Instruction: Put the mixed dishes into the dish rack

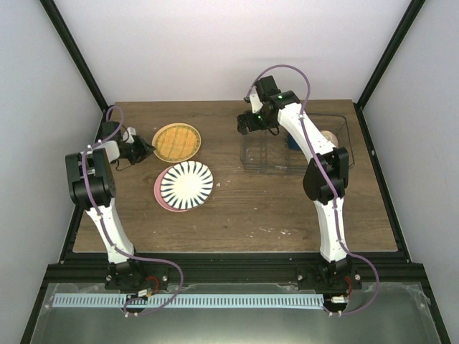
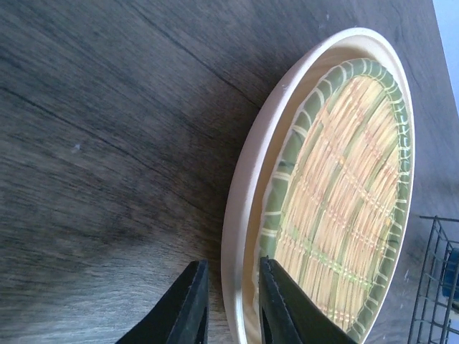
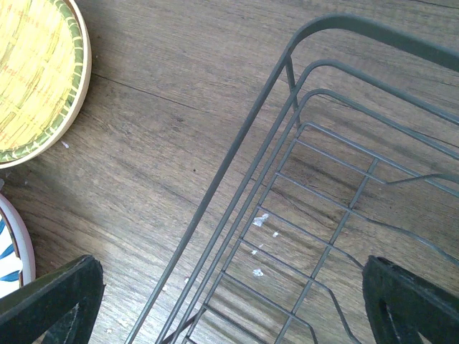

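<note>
Yellow-orange grid-patterned plate (image 1: 176, 142) is lying flat, left of the dish rack (image 3: 247, 136). Your left gripper (image 2: 231, 262) is straddling its rim, fingers narrow, pinch unclear. Your right gripper (image 3: 229, 308) is hovering wide open, empty, over the rack.

The left end effector (image 2: 231, 278) straddles the cream rim of the yellow-orange grid-patterned plate (image 2: 344, 193), one dark finger outside it and one over its green-bordered inside, on the dark wooden worktop (image 2: 107, 143), the dish rack (image 2: 432, 287) just beyond.
</note>
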Controlling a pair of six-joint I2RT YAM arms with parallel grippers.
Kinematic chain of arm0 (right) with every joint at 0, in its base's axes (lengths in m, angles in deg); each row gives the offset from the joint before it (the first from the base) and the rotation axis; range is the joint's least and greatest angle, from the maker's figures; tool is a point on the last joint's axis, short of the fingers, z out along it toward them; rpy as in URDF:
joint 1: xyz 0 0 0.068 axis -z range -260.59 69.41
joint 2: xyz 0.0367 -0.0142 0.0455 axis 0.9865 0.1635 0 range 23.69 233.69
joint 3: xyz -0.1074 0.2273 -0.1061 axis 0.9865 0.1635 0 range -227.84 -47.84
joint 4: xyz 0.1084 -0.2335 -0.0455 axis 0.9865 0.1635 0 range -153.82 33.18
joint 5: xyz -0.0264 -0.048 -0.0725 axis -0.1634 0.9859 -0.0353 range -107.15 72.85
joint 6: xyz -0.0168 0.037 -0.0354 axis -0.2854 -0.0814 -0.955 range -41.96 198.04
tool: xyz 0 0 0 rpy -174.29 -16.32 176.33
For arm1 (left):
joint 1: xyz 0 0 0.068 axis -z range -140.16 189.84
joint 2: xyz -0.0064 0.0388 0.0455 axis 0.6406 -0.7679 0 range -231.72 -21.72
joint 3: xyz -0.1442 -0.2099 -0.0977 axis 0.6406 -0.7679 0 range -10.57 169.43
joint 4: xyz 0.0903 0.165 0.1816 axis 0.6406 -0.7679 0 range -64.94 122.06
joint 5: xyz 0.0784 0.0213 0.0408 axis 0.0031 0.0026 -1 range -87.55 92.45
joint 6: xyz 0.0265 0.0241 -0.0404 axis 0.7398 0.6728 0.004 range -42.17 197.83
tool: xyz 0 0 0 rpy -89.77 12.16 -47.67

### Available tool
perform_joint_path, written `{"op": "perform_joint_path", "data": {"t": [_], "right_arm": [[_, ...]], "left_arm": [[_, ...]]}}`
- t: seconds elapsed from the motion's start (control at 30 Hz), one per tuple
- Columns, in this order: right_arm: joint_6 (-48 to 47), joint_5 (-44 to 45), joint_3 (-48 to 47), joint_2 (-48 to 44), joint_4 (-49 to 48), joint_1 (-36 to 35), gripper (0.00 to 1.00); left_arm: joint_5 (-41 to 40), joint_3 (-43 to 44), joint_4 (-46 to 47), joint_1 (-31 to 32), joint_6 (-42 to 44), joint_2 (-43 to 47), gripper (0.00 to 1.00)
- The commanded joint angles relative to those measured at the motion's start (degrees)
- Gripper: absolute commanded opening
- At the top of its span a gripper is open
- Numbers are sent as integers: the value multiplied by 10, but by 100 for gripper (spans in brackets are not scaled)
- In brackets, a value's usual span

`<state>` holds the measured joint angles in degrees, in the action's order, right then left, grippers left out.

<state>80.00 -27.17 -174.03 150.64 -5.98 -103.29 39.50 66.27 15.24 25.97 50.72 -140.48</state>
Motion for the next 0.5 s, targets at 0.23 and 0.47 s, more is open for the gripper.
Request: {"op": "perform_joint_path", "data": {"t": [0.23,0.47], "right_arm": [[-10,2,-20,7,6,-4,100],[-10,0,-16,6,6,-4,100]], "left_arm": [[-7,16,-13,0,10,41,26],[8,71,-37,0,16,64,36]]}}
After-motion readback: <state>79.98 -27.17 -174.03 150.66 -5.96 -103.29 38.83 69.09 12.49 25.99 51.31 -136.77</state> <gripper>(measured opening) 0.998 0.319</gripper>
